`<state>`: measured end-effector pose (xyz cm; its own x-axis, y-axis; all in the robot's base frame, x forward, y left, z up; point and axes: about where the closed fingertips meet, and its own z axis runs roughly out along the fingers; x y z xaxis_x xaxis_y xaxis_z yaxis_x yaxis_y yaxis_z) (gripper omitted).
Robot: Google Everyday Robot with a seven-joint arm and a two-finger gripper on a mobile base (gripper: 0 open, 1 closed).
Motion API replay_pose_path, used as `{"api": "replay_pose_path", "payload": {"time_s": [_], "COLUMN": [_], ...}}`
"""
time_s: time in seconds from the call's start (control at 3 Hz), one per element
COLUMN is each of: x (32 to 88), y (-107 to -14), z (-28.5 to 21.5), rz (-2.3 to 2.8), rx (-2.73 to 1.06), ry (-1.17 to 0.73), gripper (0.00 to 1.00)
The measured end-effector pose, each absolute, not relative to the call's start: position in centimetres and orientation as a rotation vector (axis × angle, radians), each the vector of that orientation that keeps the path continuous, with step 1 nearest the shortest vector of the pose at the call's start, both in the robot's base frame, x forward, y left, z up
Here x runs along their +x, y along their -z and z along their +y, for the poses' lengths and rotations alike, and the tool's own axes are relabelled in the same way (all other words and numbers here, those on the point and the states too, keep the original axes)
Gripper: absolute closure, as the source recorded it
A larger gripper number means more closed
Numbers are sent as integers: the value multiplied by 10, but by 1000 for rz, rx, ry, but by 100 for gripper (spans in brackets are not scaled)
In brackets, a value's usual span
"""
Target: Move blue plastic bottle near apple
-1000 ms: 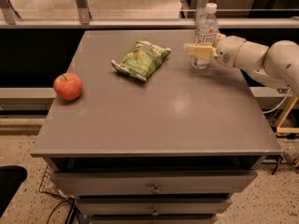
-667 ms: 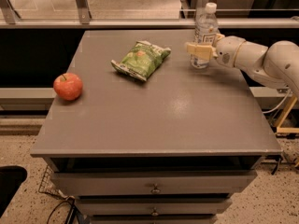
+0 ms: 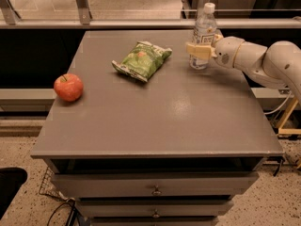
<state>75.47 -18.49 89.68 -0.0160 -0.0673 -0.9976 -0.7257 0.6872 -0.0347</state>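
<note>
The blue plastic bottle (image 3: 204, 29), clear with a white cap and white label, stands upright at the far right of the grey table (image 3: 160, 117). My gripper (image 3: 196, 51) reaches in from the right at the bottle's lower half, with one yellowish finger (image 3: 198, 51) across its front, and it looks shut on the bottle. The bottle's base rests on the table. The red-orange apple (image 3: 68, 87) sits near the table's left edge, far to the left of the bottle and the gripper.
A green crinkled snack bag (image 3: 142, 60) lies on the table between the apple and the bottle, towards the back. My white arm (image 3: 263, 62) extends over the table's right edge. Drawers (image 3: 155, 190) are below the front edge. A rail runs behind the table.
</note>
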Motion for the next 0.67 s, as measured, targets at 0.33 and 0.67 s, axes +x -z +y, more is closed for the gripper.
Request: {"api": "replay_pose_path", "payload": {"time_s": [0.33,0.67], "x": [751,725], "y": [-908,-936], "z": [-183,-175], "rz": [1521,1536], "rx": [-698,-697], "ry": [-576,-588], "gripper": [100,100]}}
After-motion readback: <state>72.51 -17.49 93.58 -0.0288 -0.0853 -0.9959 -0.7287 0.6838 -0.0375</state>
